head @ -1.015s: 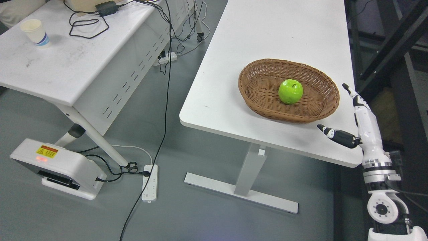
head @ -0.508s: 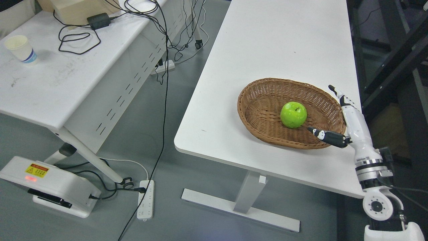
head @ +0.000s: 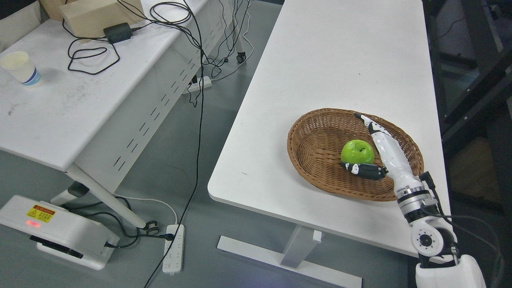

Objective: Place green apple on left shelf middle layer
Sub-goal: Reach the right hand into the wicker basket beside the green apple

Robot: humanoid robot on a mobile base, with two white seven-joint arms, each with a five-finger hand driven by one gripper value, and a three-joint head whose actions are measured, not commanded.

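One green apple lies in the brown wicker basket, which stands on the white worktop near its front edge. My right hand is inside the basket, beside the apple on its right. The long fingers reach straight past the fruit and the dark thumb lies just in front of it, so the hand is spread and grips nothing yet. I cannot tell if the thumb touches the apple. The left arm does not show, and I see no shelf in this view.

I judge the grasp as the risky step. The apple is round and smooth, so if I close the fingers off-centre it may roll away across the basket floor. The basket looks light; a push from the hand could slide it toward the worktop edge. The fingers could also catch in the woven wall.
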